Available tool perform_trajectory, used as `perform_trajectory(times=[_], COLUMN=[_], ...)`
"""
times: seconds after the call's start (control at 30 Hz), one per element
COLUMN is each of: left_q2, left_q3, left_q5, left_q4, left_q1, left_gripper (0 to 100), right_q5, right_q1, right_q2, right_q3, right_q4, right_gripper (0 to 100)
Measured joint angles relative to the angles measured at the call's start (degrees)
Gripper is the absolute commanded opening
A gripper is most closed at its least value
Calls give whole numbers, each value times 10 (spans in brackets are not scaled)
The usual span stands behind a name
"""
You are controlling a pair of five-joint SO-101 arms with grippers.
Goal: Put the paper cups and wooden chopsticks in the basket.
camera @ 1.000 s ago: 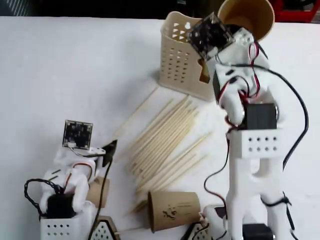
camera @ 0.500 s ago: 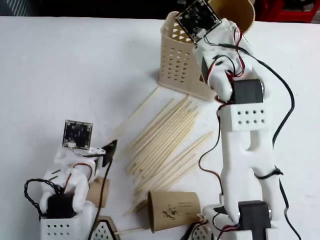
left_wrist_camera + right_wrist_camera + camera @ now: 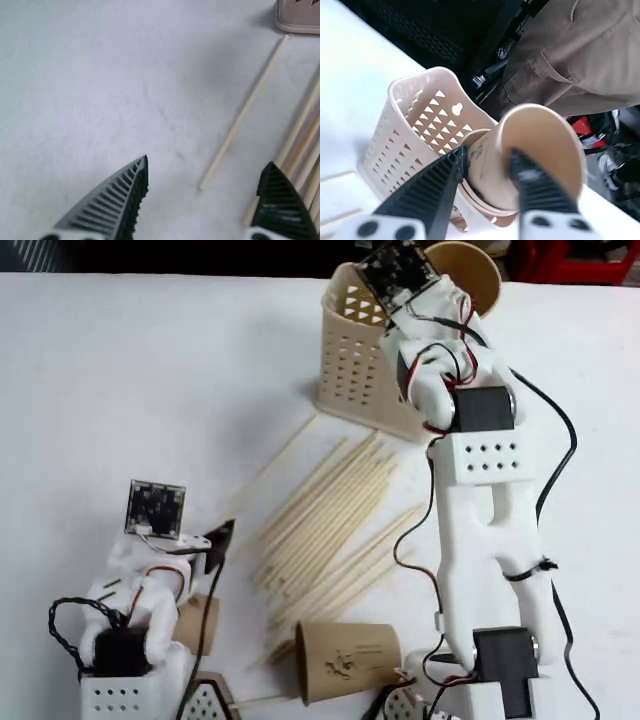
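Operator: What changed on the table point(image 3: 120, 360) in the last second?

Observer: The right arm point(image 3: 480, 530) stretched out toward 12 o'clock and swung a little toward 11. That brought its paper cup point(image 3: 470, 268) in from beside the basket point(image 3: 352, 375) to the basket's far rim. The left arm point(image 3: 140, 610), down at 7 o'clock, hasn't stirred.

Operator: Meaning what for the job?

Observer: I'd judge this cup's carry is nearly over. Lowering it and letting go are what remain.

Operator: And the grips?

Observer: The right gripper point(image 3: 487, 156) is partly closed and clamped on the cup. The left gripper point(image 3: 207, 167) is spread wide with nothing in it, above bare table just beside one stray stick.

Operator: How does the cup look?

Observer: Brown with a dark print, and uncrushed. It's tilted, with the narrow end toward the basket's mouth and the wide end away. From the wrist it overlaps the opening, but I can't tell whether it's inside yet.

Operator: What's left?

Observer: A second cup point(image 3: 350, 660) lies on its side at 6 o'clock. The wooden chopsticks point(image 3: 330, 525) are fanned across the centre, all still on the table.
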Motion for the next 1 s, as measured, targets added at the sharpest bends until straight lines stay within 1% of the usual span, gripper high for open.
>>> perform_trajectory(times=[0.1, 0.23, 0.37, 0.5, 0.83, 0.9, 1.0], left_q2=[0, 0, 0, 0, 0, 0, 0], left_q3=[0, 0, 0, 0, 0, 0, 0], left_q5=[0, 0, 0, 0, 0, 0, 0], left_q4=[0, 0, 0, 0, 0, 0, 0], left_q1=[0, 0, 0, 0, 0, -5, -19], left_gripper=[347, 347, 347, 347, 347, 347, 347], right_q5=[-22, -25, -25, -25, -26, -31, -31], right_q1=[0, -15, -40, -69, -140, -156, -172], right_q2=[-12, -65, -128, -176, -199, -199, -214], right_q3=[0, 0, -2, -2, -3, -2, 28], right_q4=[5, 50, 130, 226, 478, 506, 513], right_gripper=[281, 244, 223, 223, 223, 223, 223])
